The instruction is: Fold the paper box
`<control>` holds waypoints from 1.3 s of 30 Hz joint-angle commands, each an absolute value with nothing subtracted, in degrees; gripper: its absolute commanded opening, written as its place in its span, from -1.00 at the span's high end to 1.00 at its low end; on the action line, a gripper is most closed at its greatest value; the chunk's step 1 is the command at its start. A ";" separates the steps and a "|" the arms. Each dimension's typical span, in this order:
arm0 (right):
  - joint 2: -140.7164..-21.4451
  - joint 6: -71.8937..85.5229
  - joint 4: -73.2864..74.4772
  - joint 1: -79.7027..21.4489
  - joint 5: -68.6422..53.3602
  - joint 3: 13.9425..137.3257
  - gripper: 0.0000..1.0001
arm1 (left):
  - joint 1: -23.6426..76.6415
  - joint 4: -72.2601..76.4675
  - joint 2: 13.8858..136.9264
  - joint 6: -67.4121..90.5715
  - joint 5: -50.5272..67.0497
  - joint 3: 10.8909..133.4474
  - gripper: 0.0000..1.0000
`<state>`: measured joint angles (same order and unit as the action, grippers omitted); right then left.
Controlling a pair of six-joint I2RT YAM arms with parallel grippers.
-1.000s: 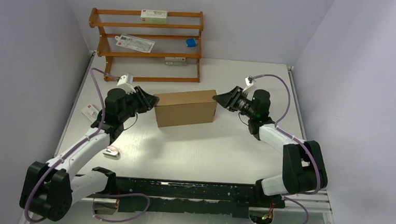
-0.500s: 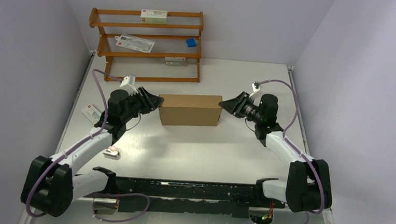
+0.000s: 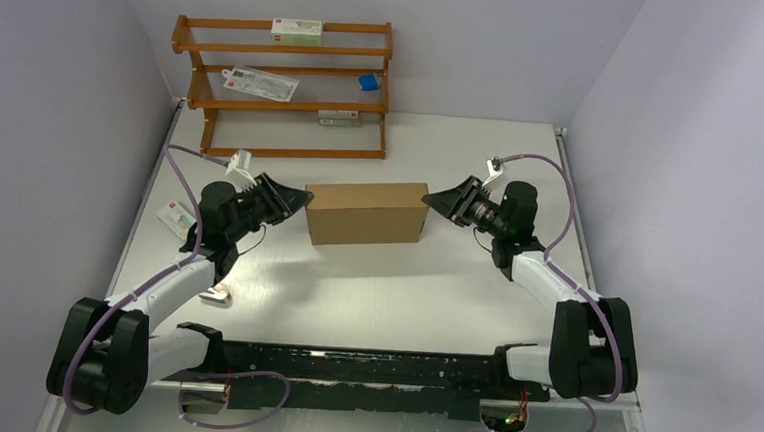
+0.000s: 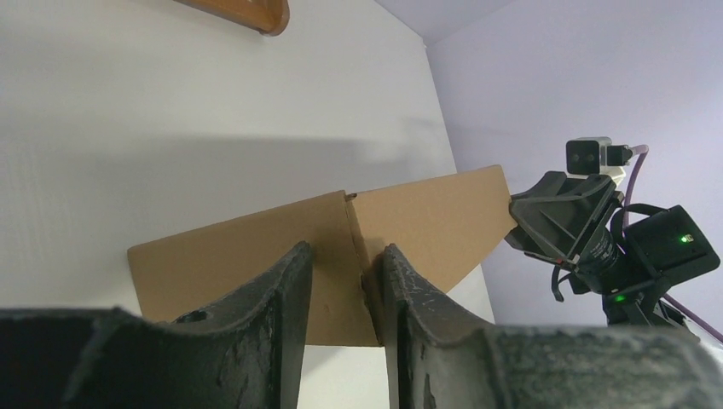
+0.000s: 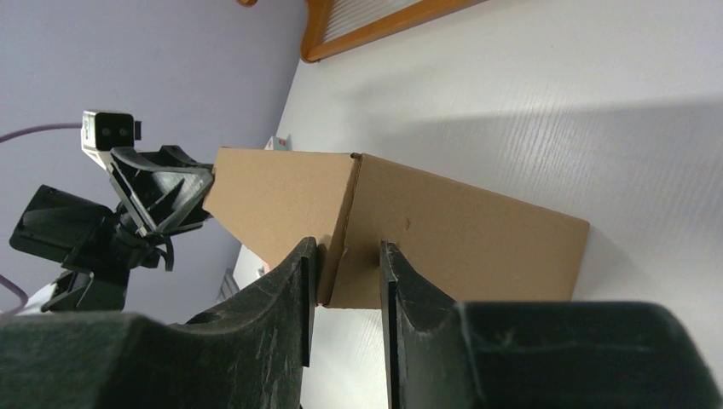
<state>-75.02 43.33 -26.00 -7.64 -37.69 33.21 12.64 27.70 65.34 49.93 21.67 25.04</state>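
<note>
The paper box is a closed brown cardboard box standing on the white table near its middle. My left gripper is closed on the box's left end. My right gripper is closed on the box's right end, its tips at the upper corner. In the left wrist view my gripper frames the box's near vertical edge, with the other gripper beyond. In the right wrist view my gripper frames the box's corner edge.
An orange-brown wooden rack stands at the back left with white cartons and a small blue item on its shelves. A white card lies near the table's left edge. A small white object lies by the left arm.
The box turned from a slanted to a straight position and shifted slightly right. My left gripper has since hardly moved. My right gripper moved right with the box end.
</note>
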 commanded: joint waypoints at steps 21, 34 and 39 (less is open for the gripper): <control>-84.76 44.37 -14.90 -3.96 -43.23 33.70 0.72 | 12.74 9.29 68.29 42.22 12.07 15.01 0.90; -88.10 39.39 -11.86 -6.28 -31.23 26.34 1.00 | 13.65 9.38 69.84 42.93 10.35 17.34 0.90; -81.67 38.18 -9.31 -6.30 -31.42 30.55 0.89 | 13.72 6.59 66.39 43.26 9.04 20.01 0.61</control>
